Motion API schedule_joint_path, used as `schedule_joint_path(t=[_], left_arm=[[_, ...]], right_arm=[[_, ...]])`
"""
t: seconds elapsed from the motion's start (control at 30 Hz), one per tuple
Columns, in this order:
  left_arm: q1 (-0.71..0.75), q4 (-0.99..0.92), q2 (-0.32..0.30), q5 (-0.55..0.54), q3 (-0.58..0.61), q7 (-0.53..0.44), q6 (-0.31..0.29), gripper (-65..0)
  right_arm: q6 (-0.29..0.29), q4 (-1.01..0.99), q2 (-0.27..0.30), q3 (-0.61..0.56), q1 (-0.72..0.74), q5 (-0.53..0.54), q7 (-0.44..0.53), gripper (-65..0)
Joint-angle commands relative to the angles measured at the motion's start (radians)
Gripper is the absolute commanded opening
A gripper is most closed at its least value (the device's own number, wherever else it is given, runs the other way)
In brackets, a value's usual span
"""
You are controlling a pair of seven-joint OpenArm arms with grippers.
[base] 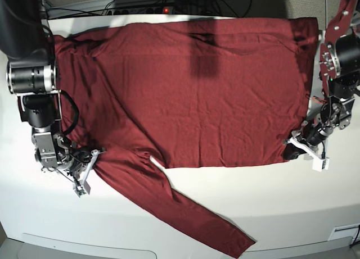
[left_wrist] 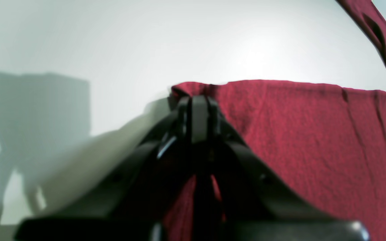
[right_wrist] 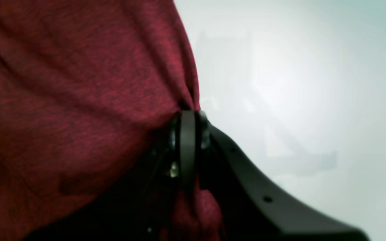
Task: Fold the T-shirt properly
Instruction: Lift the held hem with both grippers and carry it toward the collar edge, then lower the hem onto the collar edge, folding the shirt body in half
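Fingers: both pinch T-shirt (base: 185, 90) edges | base view: sleeve sprawled

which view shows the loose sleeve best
The base view: the T-shirt lies spread on the white table, and its long sleeve runs free toward the near edge. The left wrist view shows a hem corner pinched in the left hand and only part of the sleeve; the right wrist view shows bunched fabric in the right hand.
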Motion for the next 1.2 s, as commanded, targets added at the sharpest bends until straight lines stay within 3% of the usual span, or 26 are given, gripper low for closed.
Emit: schedule_joint_path(t=[0.0,0.17,0.3,0.43,0.6,0.83,1.17], left_arm=[[-0.010,0.000,-0.009,0.034,0.003,0.049,0.020,-65.0],[-0.010,0.000,-0.009,0.034,0.003,0.048,0.020,-65.0],[-0.011,0.000,-0.010,0.001,0.003,0.045,0.020,-65.0],[-0.011,0.000,-0.015,-0.087,0.003,0.053,0.020,-65.0],[-0.010,0.000,-0.017,-0.150,0.003,0.103,0.020,-65.0],[-0.011,0.021,-0.014,-0.242,0.003,0.134,0.020,-65.0],[0.027,0.318,0.072,-0.322,0.003,0.330,0.020,-65.0]], right_arm=[[-0.008,0.007,0.011,0.002,0.034,-0.016,-0.010,-65.0],[-0.008,0.008,0.011,0.002,0.064,-0.012,-0.004,-65.0],[0.000,0.014,0.020,0.002,0.093,0.065,-0.003,-65.0],[0.130,0.065,0.043,0.003,0.095,0.153,-0.029,-65.0],[0.130,0.119,0.080,0.003,0.093,0.238,-0.112,-65.0],[0.130,0.126,0.165,0.003,0.087,0.389,-0.141,-65.0],[0.130,0.223,0.186,0.003,0.082,0.445,-0.190,-65.0]])
